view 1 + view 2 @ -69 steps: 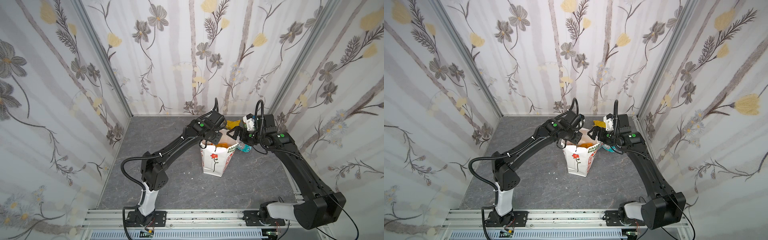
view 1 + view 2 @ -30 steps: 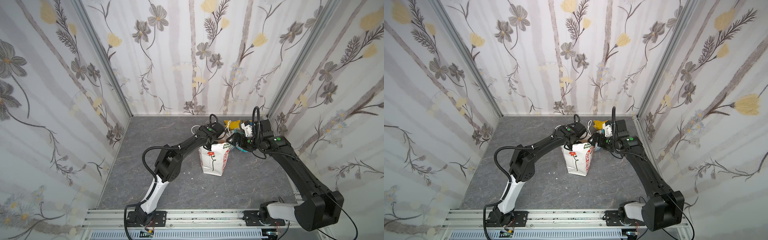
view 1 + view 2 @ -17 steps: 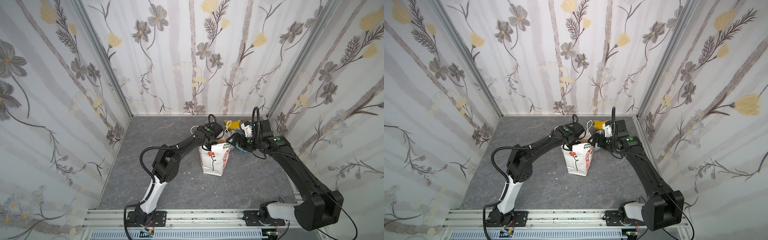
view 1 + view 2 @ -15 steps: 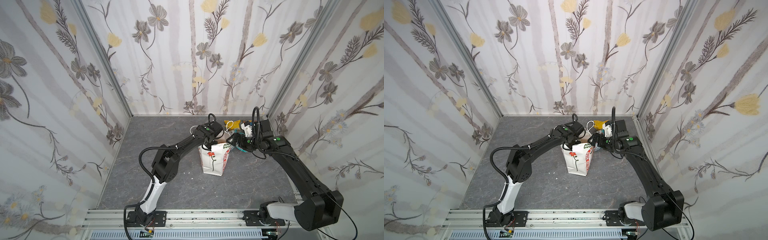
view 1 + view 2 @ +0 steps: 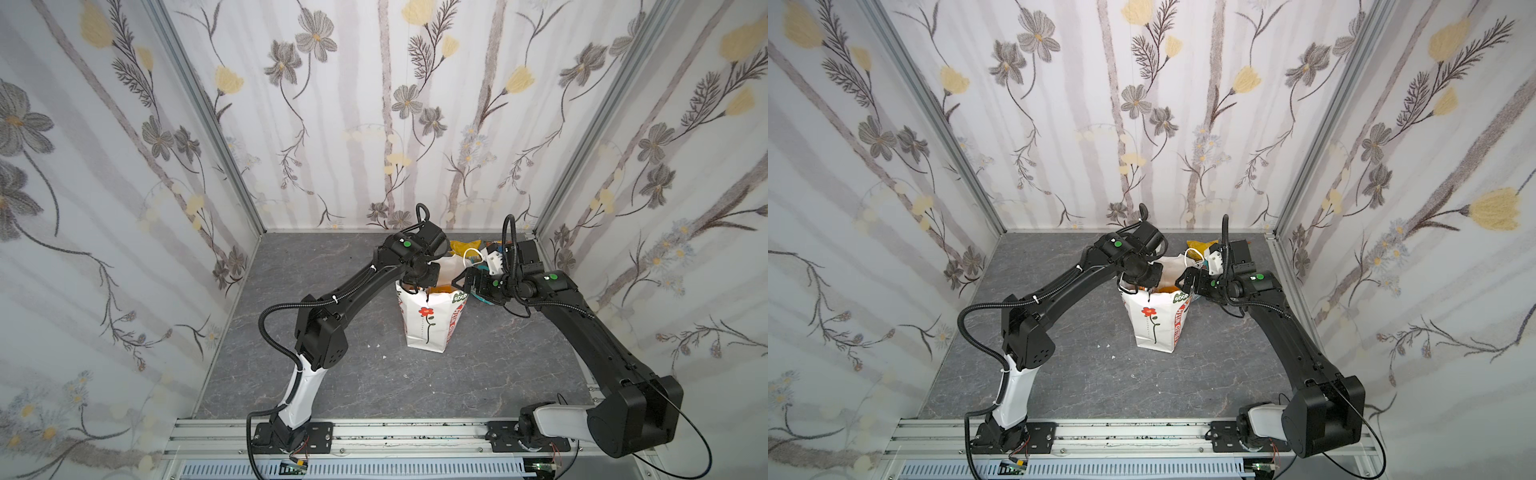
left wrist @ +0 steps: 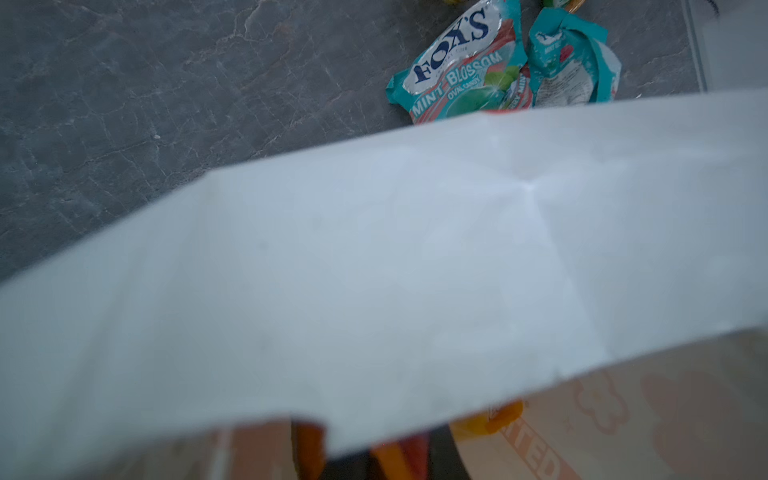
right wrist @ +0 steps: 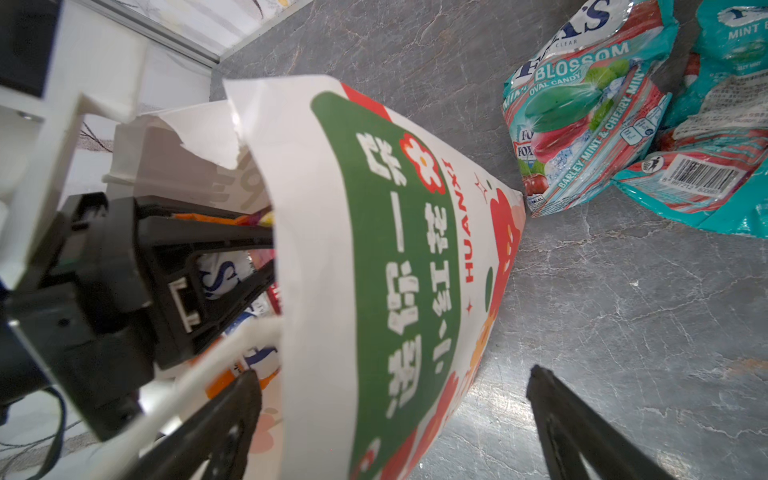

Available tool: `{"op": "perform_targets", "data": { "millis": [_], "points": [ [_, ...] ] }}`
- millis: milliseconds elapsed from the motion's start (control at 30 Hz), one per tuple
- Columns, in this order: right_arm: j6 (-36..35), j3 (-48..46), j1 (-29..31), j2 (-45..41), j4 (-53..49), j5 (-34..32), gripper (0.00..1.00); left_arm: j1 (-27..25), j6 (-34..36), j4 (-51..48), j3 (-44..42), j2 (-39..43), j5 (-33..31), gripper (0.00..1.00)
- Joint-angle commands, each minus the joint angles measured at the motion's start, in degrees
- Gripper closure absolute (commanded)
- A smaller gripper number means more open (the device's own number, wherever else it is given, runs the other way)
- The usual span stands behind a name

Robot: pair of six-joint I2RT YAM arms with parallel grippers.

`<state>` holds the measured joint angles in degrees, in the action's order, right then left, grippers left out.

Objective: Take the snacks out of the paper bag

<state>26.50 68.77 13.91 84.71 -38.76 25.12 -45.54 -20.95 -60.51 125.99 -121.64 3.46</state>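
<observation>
While the paper bag is standing upright a little right of the middle of the table, toward its far side, the job is looking partly done. A teal mint packet and a second teal packet are lying on the table just right of the bag, touching each other. A yellow packet is lying just beyond the bag on its far side. Inside, an orange packet is showing at the mouth and a white-and-blue packet is showing lower down. At least those two are waiting to come out, and anything lying beneath them is hidden.

The left gripper is sitting down inside the bag's mouth from the left. Its fingertips are hiding behind the paper wall, so it cannot be told whether they are pressing together or pinching a packet. The right gripper is hanging at the bag's right side with its jaws spread wide. One finger is sitting on the inner side by the white cord handle and the other outside, with the side wall between them unsqueezed.

The table is showing a grey, marbled, matte top with a few white specks near the bag. Floral wallpaper walls are closing in the left, far and right sides. A metal rail is running along the near edge, carrying both arm bases.
</observation>
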Motion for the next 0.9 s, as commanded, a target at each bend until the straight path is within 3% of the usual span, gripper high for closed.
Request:
{"op": "perform_targets", "data": {
  "millis": [0,700,867],
  "points": [
    [-0.4,0.8,0.1,-0.3,1.1,0.2,0.01,0.3,0.4,-1.1,2.3,1.0,0.8,1.0],
    [3.3,15.6,-1.6,-7.6,1.0,-7.8,0.01,0.9,1.3,-1.9,13.6,5.1,0.3,1.0],
    [7.0,17.7,-2.4,-10.9,5.9,-5.6,0.01,1.0,-0.1,0.9,18.6,6.5,1.9,1.0]
  ]
}}
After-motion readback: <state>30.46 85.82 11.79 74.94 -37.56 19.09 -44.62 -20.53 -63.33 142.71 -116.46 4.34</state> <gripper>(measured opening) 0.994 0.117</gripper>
